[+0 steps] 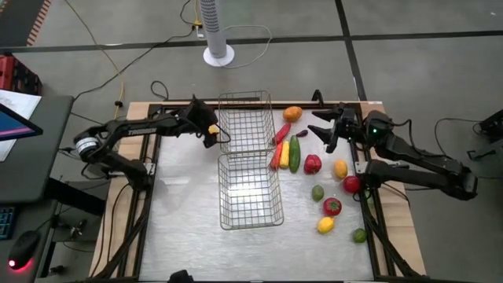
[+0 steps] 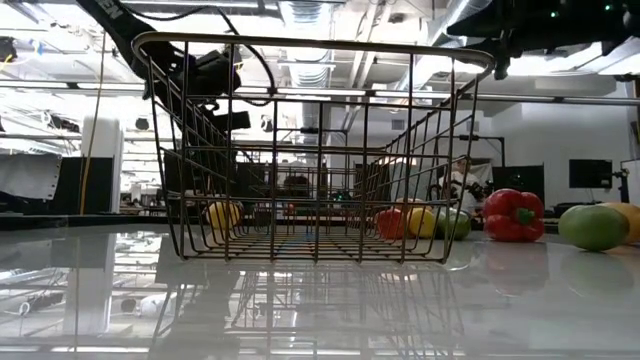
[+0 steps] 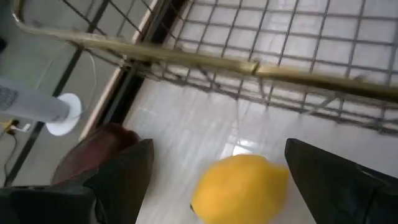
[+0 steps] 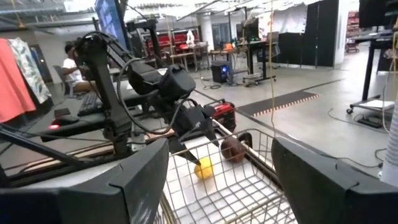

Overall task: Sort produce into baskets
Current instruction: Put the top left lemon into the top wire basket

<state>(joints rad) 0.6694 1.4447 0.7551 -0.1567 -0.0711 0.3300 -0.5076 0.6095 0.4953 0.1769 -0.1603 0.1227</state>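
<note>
Two wire baskets (image 1: 250, 157) lay end to end on the desk (image 1: 181, 204). The left claw (image 1: 211, 130), fingers spread, hung over a lemon (image 3: 241, 190) just outside the farther basket; the right claw (image 1: 328, 130) hovered with fingers apart.

Your left gripper (image 1: 211, 130) reaches in from the left side, fingers spread wide apart. Your right gripper (image 1: 326, 129) hovers on the opposite side, fingers also parted.

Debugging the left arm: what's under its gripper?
A lemon lies between the open fingers of the left gripper, over the white table near the far basket rim. One finger partly covers a dark plum.
</note>
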